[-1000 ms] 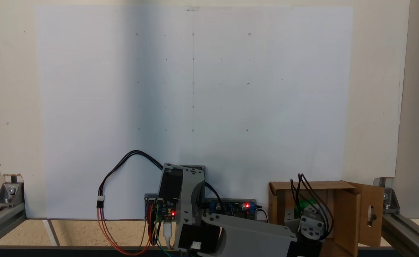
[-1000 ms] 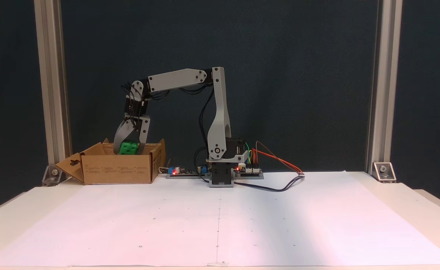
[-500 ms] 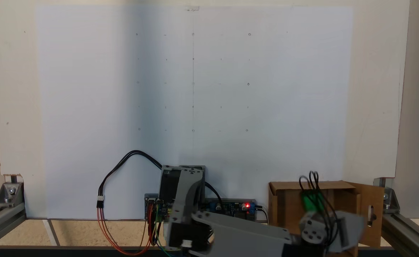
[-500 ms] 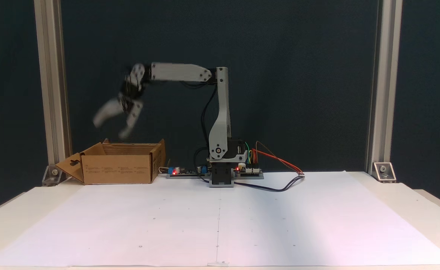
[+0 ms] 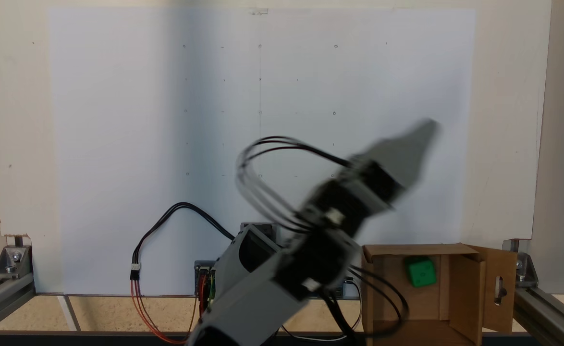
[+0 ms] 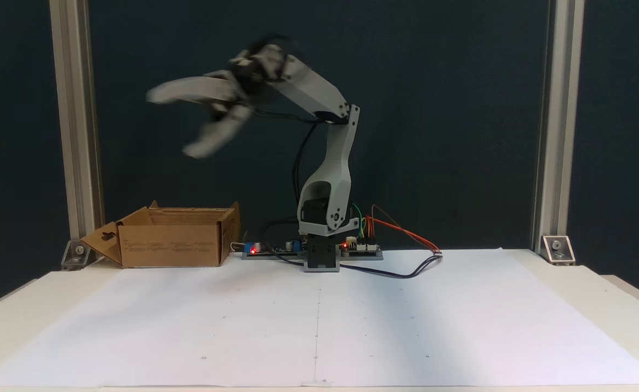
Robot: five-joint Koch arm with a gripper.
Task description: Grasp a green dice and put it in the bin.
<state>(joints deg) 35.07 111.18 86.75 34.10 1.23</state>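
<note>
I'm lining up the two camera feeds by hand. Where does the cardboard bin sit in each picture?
Fixed view from above: the bin sits at the lower right, with the green dice inside it.
Fixed view from the front: the bin stands at the left, on the table's far edge.
Shared landmark: its slotted flap.

Tool [image 6: 170,122] smeared by motion blur in both fixed views; finger edges indistinct. Arm [image 5: 282,269] also blurred, its elbow cut off by the bottom edge beside the bin [image 5: 469,298]. Bin's lower part likewise cut off there. Seen side-on, bin [image 6: 172,242] walls hide its interior. Print on its side too small to read.
</note>
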